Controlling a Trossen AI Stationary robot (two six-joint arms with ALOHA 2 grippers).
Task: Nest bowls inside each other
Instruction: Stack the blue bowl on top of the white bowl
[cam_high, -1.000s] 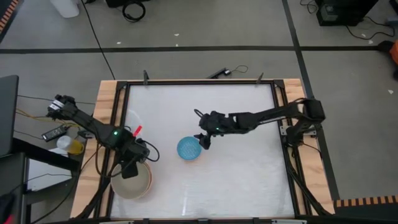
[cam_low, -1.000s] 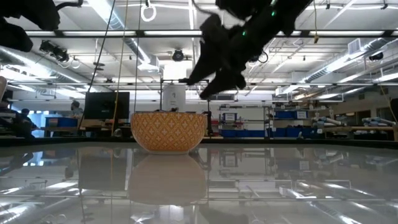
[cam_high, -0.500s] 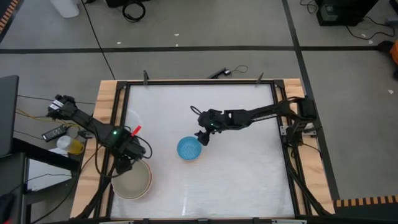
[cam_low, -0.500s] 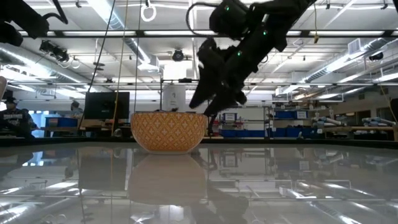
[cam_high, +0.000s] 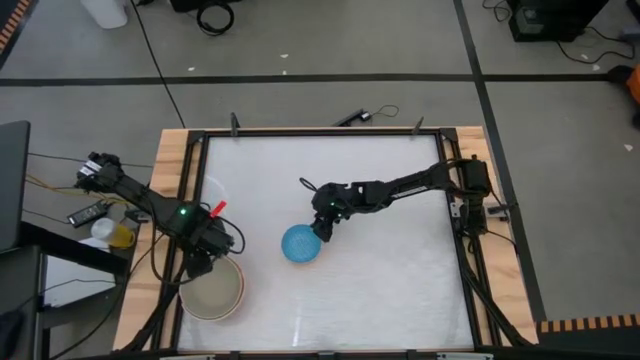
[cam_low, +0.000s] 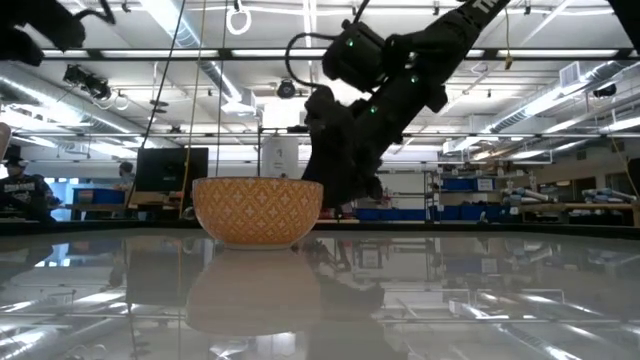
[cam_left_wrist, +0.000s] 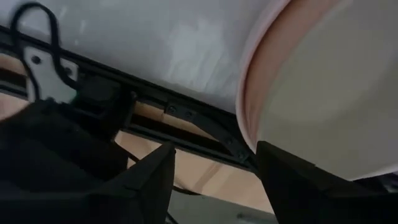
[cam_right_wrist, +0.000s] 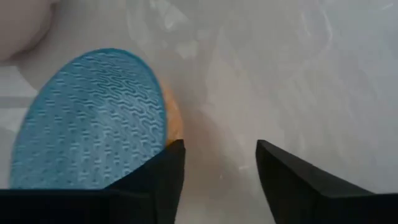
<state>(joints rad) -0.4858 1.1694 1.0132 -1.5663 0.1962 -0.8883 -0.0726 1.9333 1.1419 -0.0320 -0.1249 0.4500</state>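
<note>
At the left front corner of the surface (cam_high: 380, 170), you are holding the left gripper (cam_high: 200, 268) over the far rim of the bowl stack (cam_high: 212, 291), where a beige-cream bowl (cam_left_wrist: 329, 99) is sitting inside a peach-orange one (cam_left_wrist: 244, 102). Its jaws are standing wide and gripping nothing, straddling the peach rim in the left wrist view.

Near the middle of the surface, you are bringing the right gripper (cam_high: 322, 229) down at the right edge of the blue bowl (cam_high: 301, 244). Its jaws are spread apart with nothing between them; the bowl rim is lying just beside one finger (cam_right_wrist: 163, 177), not between the two.

Risks from here: if you are closing now, the jaws are likely missing the rim and pushing the bowl sideways, because one finger is outside the wall and none is inside. A light plastic bowl is also likely to tip or slide on this glossy surface under a one-sided push
</note>
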